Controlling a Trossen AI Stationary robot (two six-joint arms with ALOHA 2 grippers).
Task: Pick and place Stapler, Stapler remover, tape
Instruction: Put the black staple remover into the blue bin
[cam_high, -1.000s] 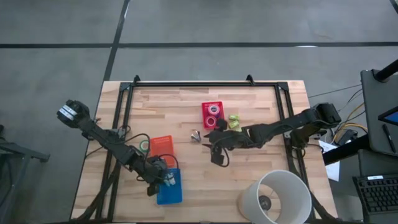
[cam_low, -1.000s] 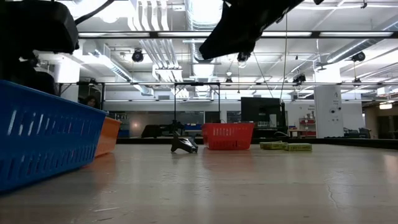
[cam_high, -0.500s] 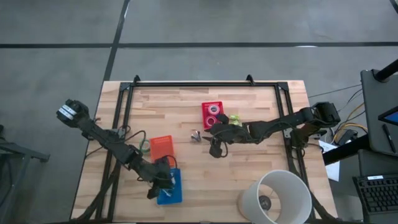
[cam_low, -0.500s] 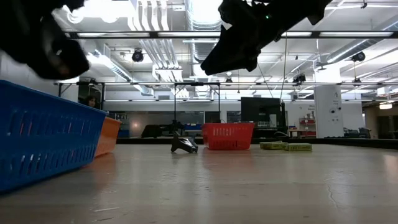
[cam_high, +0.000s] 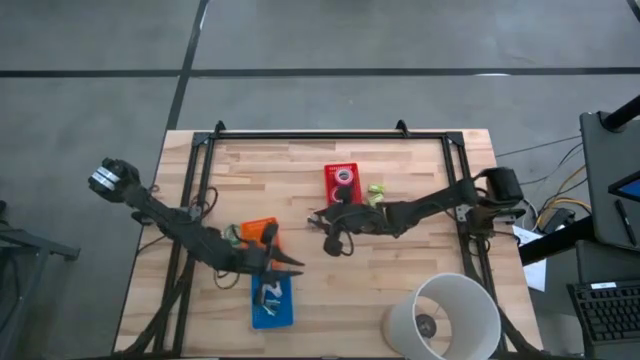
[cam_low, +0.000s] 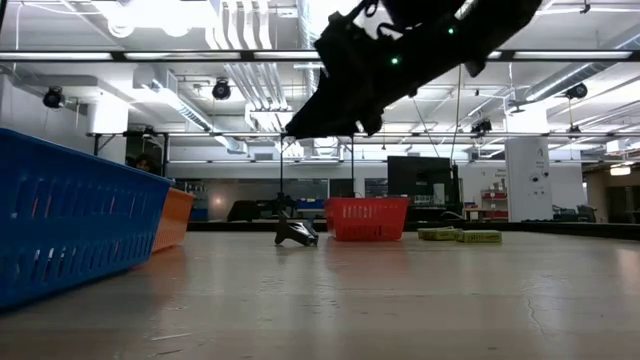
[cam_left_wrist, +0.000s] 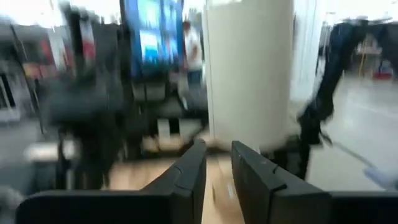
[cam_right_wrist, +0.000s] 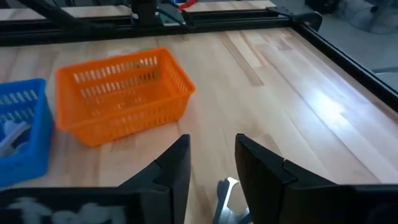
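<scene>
step: reaching for staple remover | right end effector (cam_high: 326, 236) hovers mid-counter, fingers narrowly parted, empty | staple remover (cam_high: 314, 217) just below it, beside red basket (cam_high: 341, 184) | left end effector (cam_high: 290, 263) narrowly parted, empty, over blue basket (cam_high: 271, 302) | next: descend, straddle, close

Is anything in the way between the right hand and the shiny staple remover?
No, nothing visible. The right hand is open above the staple remover, which shows between its fingers on the table.
</scene>
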